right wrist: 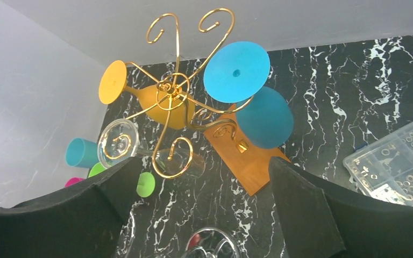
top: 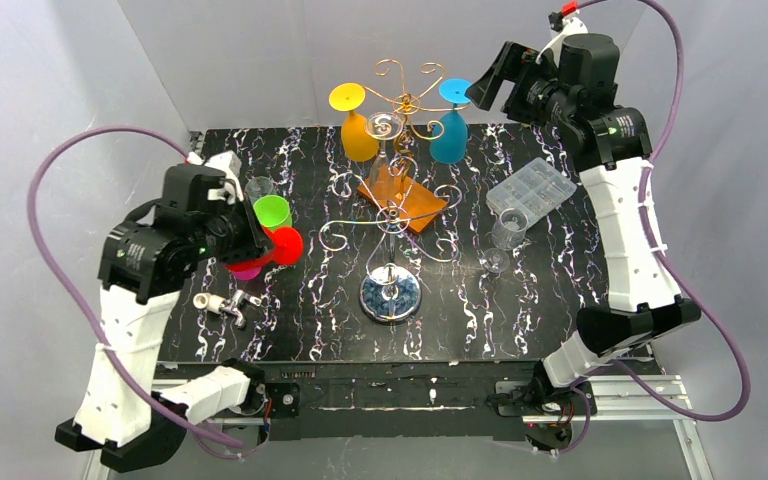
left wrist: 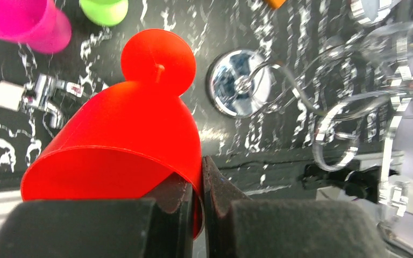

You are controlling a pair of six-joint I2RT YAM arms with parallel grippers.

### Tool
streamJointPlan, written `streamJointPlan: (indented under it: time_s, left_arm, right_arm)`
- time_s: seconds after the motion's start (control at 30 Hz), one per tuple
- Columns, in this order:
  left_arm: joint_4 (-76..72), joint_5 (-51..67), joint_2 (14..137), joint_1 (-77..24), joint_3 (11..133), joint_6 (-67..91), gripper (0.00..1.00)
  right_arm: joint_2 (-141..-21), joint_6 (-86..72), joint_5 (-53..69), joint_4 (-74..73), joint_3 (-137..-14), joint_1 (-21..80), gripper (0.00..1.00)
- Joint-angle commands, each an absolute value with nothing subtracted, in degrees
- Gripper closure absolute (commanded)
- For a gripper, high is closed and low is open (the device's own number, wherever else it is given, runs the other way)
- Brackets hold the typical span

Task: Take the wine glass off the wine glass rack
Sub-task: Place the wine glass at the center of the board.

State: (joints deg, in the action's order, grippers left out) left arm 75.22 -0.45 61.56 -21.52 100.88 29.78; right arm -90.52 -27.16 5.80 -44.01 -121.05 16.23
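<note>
At left centre of the top view, the red glass is off the rack, well left of its pole. The left gripper has its fingers clamped on the bowl's rim, one inside and one outside. On the rack's top tier a yellow glass and a blue glass hang foot-up. At upper right the right gripper hovers beside that tier, its fingers wide apart. An orange block lies behind the pole, and a green cup stands just above the red glass.
</note>
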Motion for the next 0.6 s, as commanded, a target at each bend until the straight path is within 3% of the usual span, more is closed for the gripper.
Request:
streamJointPlan:
  time_s: [0.0, 0.57]
  left_arm:
    - [77.0, -0.1, 61.2, -21.8, 93.4, 28.3, 1.0]
    - [65.9, -4.5, 66.0, -24.3, 73.2, 29.9, 1.0]
  right_arm:
    - [-92.1, -24.3, 1.3, -45.7, -123.3, 17.9, 0.02]
    - [-94.5, -21.8, -2.0, -47.3, -125.2, 18.8, 0.02]
